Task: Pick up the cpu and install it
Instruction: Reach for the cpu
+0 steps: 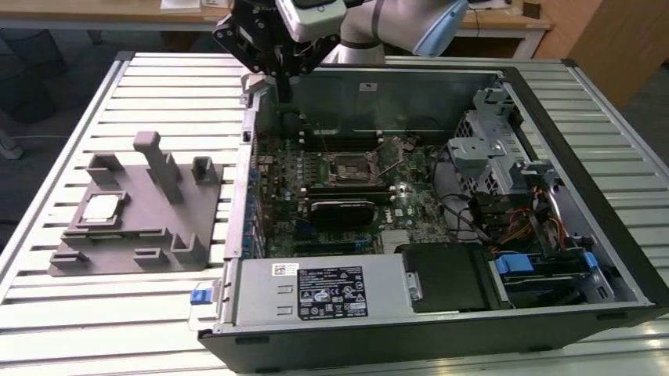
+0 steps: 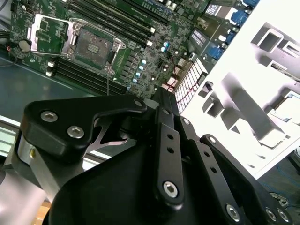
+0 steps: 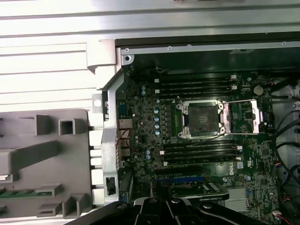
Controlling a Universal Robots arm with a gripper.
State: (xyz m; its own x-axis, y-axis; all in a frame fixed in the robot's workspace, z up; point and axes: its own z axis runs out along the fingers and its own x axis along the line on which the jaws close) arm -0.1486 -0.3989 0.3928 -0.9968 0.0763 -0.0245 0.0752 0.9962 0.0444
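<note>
Slatted, pale-metal worktop (image 1: 157, 86), ridged from edge to edge under even indoor light. Behind it in the exterior view, a light wooden desk (image 1: 502, 19) and a dark floor (image 1: 31, 70) (rest of the room hard to make out).

Laid on its side on the worktop, an open tower case (image 1: 585, 157). Inside, a green motherboard (image 1: 324, 211) facing up and a labelled silver power supply (image 1: 313, 290) at the near end. Near the board's middle, the socket (image 1: 348, 166), with its load plate swung back and contact field bare (clearest in the first wrist view).

Just beside the case, on the exterior view's left, a grey plastic fixture (image 1: 125, 235) with upright blocks, resting flat on the slats. In a shallow recess of that fixture, the cpu (image 1: 102, 208), lying flat with its silvery top upward, well apart from the socket and the claw.

Hanging from the pale arm (image 1: 408, 27) above the case's far wall, the black claw (image 1: 282, 94), pointed downward, jaws drawn together and gripping nothing. Black linkage of the same claw in the foreground of both wrist views, with board and fixture beyond it.
</note>
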